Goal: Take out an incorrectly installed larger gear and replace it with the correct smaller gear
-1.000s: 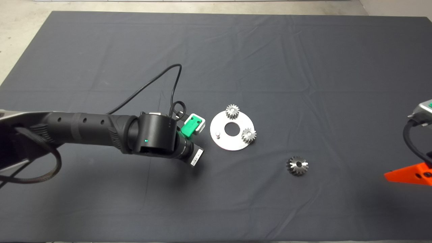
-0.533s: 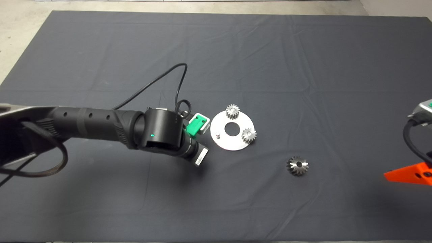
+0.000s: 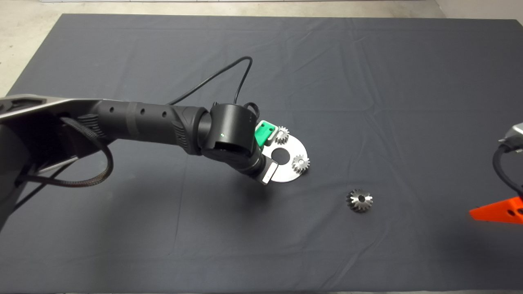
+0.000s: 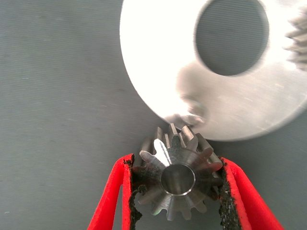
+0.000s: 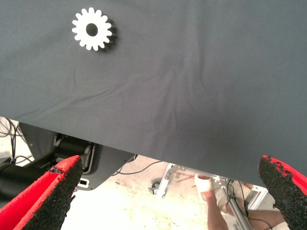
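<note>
Left gripper: clamped on the small gear, a bright silver one with short straight teeth and a round centre hole, held between the jaws just beside the round plate's rim, by its bare peg.
Plate: carries two more small gears.
Big gear: bright silver with straight teeth, alone on the mat, well apart from both sets of jaws.
Right gripper: jaws wide apart at the mat's right edge.
</note>
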